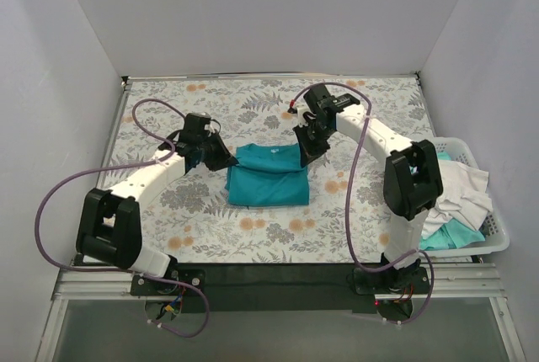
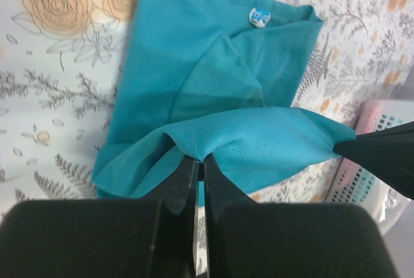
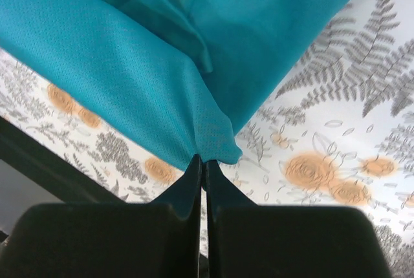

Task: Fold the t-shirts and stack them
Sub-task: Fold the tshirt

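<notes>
Tension decides this fold: left pincer (image 1: 226, 160), at nine o'clock, and right pincer (image 1: 303, 157), at three, each pinch the teal t-shirt (image 1: 268, 178) lying central on the table (image 1: 253, 237), so both should travel together, keeping the lifted layer taut.

**Unreadable, covered, cropped**

The print on the neck label (image 2: 259, 17) is too small to read. The right arm (image 1: 412, 178) covers part of the white basket (image 1: 498, 240) and its heaped shirts (image 1: 461, 192). The right wrist view's edges crop the teal t-shirt (image 3: 129, 64).
</notes>
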Robot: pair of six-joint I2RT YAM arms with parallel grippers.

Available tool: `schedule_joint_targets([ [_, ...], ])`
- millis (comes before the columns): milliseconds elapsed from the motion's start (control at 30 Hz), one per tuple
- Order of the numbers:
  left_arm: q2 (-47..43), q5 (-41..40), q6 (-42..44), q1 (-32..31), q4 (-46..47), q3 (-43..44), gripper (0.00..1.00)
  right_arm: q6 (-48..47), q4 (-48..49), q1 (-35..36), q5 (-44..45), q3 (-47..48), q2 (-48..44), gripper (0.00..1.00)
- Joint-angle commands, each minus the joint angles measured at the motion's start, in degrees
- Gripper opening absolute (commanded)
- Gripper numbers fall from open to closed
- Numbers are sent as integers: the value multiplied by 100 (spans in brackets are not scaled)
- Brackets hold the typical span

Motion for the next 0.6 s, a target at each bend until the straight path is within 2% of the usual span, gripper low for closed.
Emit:
schedule_joint_targets([
  [0,288,-137,168,120,605,180,0,-120,202,-152,-29,378,404,1],
  [267,1447,12,265,261,1221,320,0,-129,597,-407,-109,563,1203,1],
  [567,1643,65,291,314,1388,285,0,-103,800,-460,-267,721,1530,1],
])
